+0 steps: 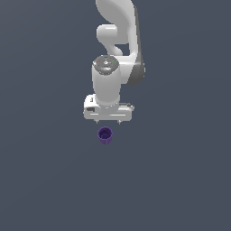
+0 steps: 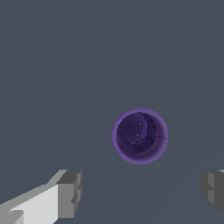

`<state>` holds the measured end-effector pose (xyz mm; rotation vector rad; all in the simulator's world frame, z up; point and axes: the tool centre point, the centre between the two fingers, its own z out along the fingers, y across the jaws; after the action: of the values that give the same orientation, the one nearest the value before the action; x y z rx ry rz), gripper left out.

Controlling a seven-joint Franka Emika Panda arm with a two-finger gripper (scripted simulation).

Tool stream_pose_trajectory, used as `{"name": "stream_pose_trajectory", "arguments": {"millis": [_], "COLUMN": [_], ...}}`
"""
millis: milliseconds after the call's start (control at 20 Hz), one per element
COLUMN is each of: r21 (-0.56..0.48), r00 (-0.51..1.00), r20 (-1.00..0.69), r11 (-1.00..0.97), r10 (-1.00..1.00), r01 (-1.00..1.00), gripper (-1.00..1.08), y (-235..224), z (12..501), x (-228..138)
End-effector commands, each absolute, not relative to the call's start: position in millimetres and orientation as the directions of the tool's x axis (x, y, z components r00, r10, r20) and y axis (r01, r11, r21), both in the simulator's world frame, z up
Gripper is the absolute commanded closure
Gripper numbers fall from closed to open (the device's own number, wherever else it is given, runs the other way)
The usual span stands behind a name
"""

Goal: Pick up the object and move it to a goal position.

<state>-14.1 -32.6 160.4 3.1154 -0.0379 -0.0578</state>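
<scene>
The scene is a plain dark grey-blue worktop (image 1: pixel 45 180) with no marks on it. In the exterior view, the white arm (image 1: pixel 118 40) comes down from the top of the picture, a little right of the middle. Its wrist is turned downward, and the wide white hand sits across the picture.

Under this hand are the jaws (image 1: pixel 108 122). Only two short tips show there, one on each side, well apart from each other. In the wrist view, the two grey fingertips (image 2: pixel 70 192) stand far from each other at the two sides, with bare worktop between them. So the jaws are open and they grip nothing.

The cup (image 1: pixel 105 135) stands on the worktop just under the jaws in the exterior view, slightly to the left of their middle. It is small, dark purple, upright, and its mouth is open to the top. It is narrower than the hand above it. In the wrist view the cup (image 2: pixel 140 136) is seen from above as a round purple ring with a dark inside. It touches neither fingertip.
</scene>
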Motion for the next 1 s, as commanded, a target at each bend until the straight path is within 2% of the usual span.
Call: {"name": "stream_pose_trajectory", "arguments": {"millis": [0, 950], "r21": [0.026, -0.001], "r00": [0.999, 0.998], "r20": [-0.037, -0.06], "r11": [-0.999, -0.999], "r10": [-0.025, 0.034], "r01": [-0.024, 0.034], "gripper": [-0.2, -0.2], "y": [-32.6, -36.6], "z": [160.4, 151.8], "x": [-14.1, -11.8]}}
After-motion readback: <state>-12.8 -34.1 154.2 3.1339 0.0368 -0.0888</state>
